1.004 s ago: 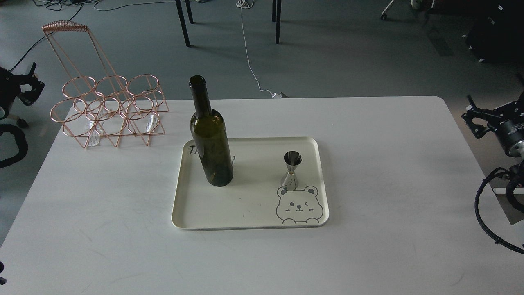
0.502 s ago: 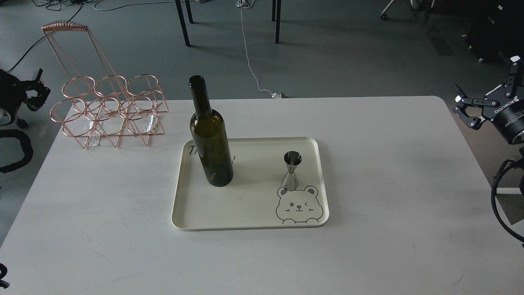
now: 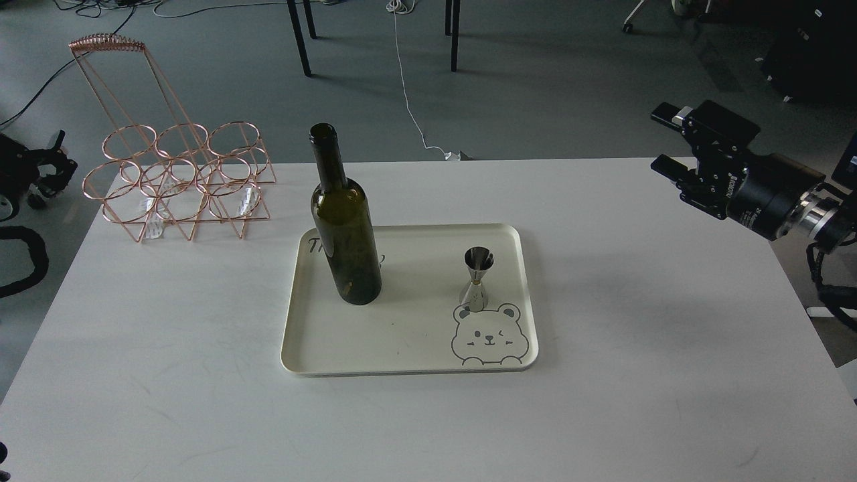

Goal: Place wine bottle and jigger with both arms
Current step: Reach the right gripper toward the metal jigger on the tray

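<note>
The wine bottle (image 3: 345,227) stands upright on the left part of a cream tray (image 3: 402,348) in the middle of the white table. The jigger (image 3: 477,279) stands upright on the tray's right part, just above a printed bear face. My right gripper (image 3: 660,138) is open and empty over the table's far right corner, well right of the jigger, fingers pointing left. My left gripper (image 3: 52,164) is off the table's left edge, beside the wire rack, far from the bottle. It is small and dark, and its fingers cannot be told apart.
A rose-gold wire bottle rack (image 3: 177,181) stands at the table's far left corner. The table (image 3: 636,375) ends close to my right arm. Chair legs and cables are on the floor behind.
My right gripper has risen and swung left from beside the table's right edge to over its far right corner. The left gripper has shifted slightly. Bottle and jigger have not moved.
</note>
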You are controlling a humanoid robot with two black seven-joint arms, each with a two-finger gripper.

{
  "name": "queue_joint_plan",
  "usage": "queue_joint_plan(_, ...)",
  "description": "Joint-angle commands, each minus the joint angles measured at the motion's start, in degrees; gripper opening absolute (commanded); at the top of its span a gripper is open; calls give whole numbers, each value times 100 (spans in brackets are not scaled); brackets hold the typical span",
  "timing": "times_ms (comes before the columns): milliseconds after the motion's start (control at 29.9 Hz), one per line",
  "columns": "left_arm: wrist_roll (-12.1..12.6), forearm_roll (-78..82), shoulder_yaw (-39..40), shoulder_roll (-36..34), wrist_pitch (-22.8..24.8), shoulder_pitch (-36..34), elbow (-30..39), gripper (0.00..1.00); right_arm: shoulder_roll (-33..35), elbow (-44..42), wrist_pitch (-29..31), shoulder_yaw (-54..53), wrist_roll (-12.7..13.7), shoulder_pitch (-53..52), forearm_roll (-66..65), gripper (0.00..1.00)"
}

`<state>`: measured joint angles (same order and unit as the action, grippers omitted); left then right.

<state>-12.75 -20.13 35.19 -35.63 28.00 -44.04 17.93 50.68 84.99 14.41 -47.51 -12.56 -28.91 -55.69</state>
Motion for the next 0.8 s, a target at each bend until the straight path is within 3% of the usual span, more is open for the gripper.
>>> queue_joint_plan(0,10,9,-3,-5,0,0,0,99,-128,184,-87,285,-62,-35,-1222,98)
queue_joint_plan(134,10,9,-12,-5,0,0,0,99,-356,342,-210,707,-124,-53,-2539,98)
queue_joint_plan(335,10,18,-12,21,0,0,0,99,-743,317,-798,1507,-493,-175,-4790,98)
queue_joint_plan(569,1,35,-12,13,0,0,0,99,-1235,-105,-1019,2280,-589,-483,-6277,98)
queue_joint_plan(770,1,35,-12,4,0,0,0,99,-1833,-667,-1045,2413,-642,-755,-6779,94)
